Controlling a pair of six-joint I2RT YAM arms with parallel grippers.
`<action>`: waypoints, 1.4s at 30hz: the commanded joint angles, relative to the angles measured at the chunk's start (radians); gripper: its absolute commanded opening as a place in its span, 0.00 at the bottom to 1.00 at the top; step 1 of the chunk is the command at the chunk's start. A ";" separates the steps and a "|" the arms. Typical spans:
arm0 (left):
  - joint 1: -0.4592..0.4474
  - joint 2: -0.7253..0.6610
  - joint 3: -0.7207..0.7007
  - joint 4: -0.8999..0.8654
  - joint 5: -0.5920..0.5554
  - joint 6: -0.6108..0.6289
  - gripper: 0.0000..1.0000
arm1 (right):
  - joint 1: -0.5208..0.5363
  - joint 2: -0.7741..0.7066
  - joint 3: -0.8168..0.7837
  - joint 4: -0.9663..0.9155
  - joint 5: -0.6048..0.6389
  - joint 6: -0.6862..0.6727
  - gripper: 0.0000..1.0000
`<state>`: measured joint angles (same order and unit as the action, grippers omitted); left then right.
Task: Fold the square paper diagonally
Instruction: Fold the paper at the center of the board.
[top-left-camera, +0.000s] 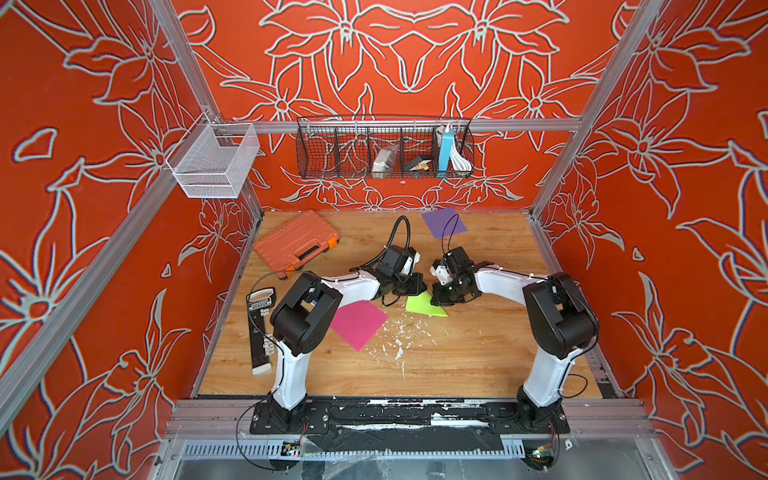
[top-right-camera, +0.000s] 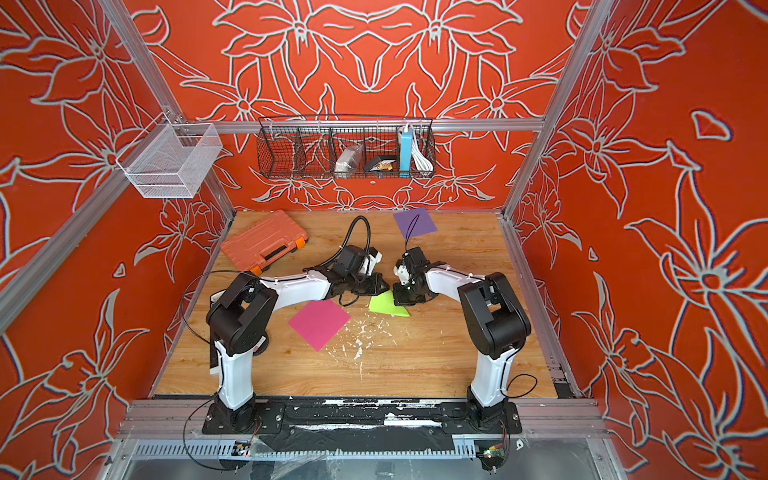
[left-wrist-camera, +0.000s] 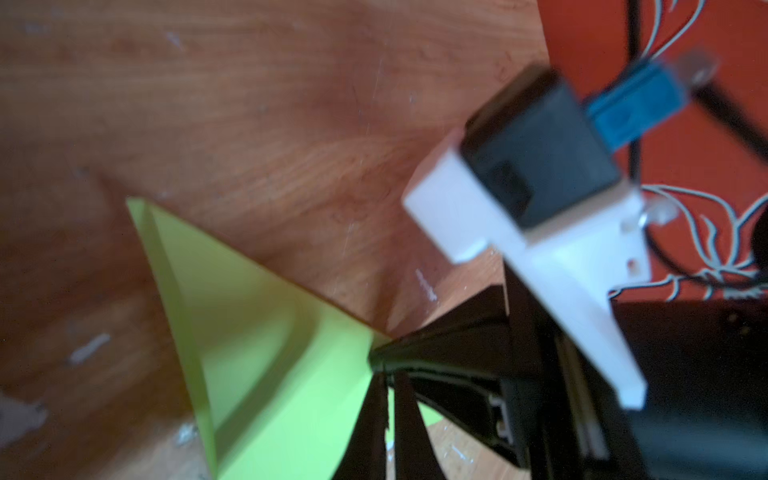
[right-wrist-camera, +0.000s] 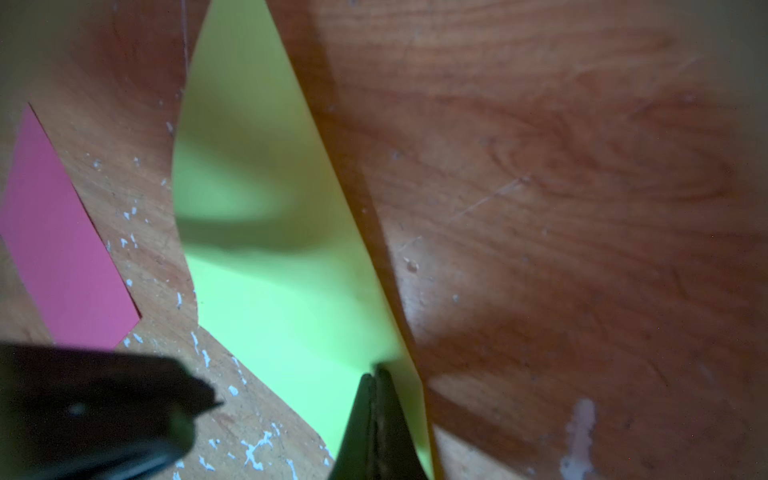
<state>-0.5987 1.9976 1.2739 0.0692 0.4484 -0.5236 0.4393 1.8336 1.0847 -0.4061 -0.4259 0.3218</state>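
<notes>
The lime-green square paper (top-left-camera: 424, 306) (top-right-camera: 387, 306) lies on the wooden table as a triangle, one half folded over the other, with the upper layer not fully flat (left-wrist-camera: 257, 332) (right-wrist-camera: 266, 270). My left gripper (top-left-camera: 417, 287) (left-wrist-camera: 388, 376) hangs over the paper's far corner, its fingers together but for a thin slit, with nothing seen between them. My right gripper (top-left-camera: 435, 297) (right-wrist-camera: 376, 372) is shut, and its tips touch the paper close to one long edge. The two grippers nearly meet above that corner.
A pink paper square (top-left-camera: 359, 324) lies left of the green one, partly under the left arm. A purple square (top-left-camera: 444, 222) sits at the back. An orange tool case (top-left-camera: 297, 243) and a long black item (top-left-camera: 259, 332) lie at the left. White flecks (top-left-camera: 395, 338) dot the table.
</notes>
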 joint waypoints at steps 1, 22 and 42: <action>0.005 0.067 0.064 -0.013 0.015 -0.024 0.08 | 0.001 0.001 0.023 -0.052 -0.011 -0.048 0.00; 0.045 0.140 0.039 -0.063 0.020 0.049 0.06 | -0.032 -0.057 -0.016 -0.052 -0.023 -0.033 0.00; 0.011 0.071 -0.085 -0.030 -0.117 -0.031 0.03 | -0.001 -0.130 -0.155 0.273 -0.038 0.503 0.00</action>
<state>-0.5747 2.0777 1.2243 0.1028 0.4034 -0.5297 0.4229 1.7313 0.9554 -0.2081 -0.4797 0.7010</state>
